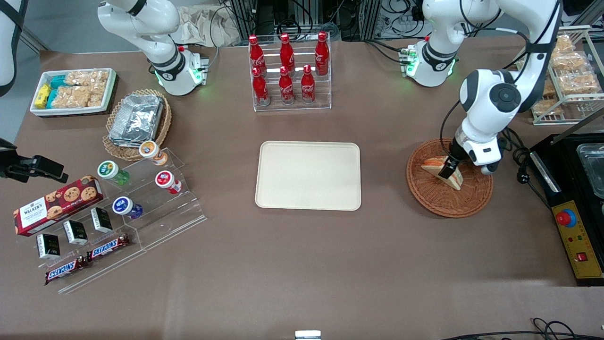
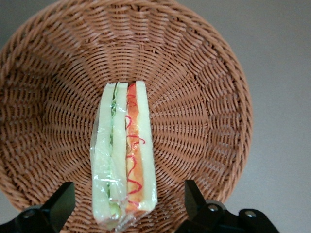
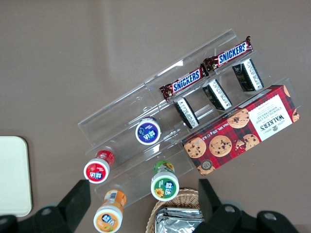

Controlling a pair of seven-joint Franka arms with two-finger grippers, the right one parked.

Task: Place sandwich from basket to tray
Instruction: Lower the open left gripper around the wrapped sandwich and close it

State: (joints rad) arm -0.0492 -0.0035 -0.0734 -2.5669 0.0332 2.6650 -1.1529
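The sandwich (image 1: pixel 432 165) is a clear-wrapped wedge of white bread with green and orange-red filling, lying in the reddish-brown wicker basket (image 1: pixel 448 200) toward the working arm's end of the table. My left gripper (image 1: pixel 446 170) hangs low over the basket, open. In the left wrist view the sandwich (image 2: pixel 124 155) lies between the two black fingers (image 2: pixel 60 204), with a gap on each side, and the basket (image 2: pixel 204 97) fills the frame around it. The cream tray (image 1: pixel 307 175) sits mid-table, with nothing on it.
A rack of red cola bottles (image 1: pixel 289 71) stands farther from the front camera than the tray. A black control box with a red button (image 1: pixel 573 231) and a wire rack of snacks (image 1: pixel 566 75) flank the basket. Acrylic steps with cups (image 1: pixel 141 189) lie toward the parked arm's end.
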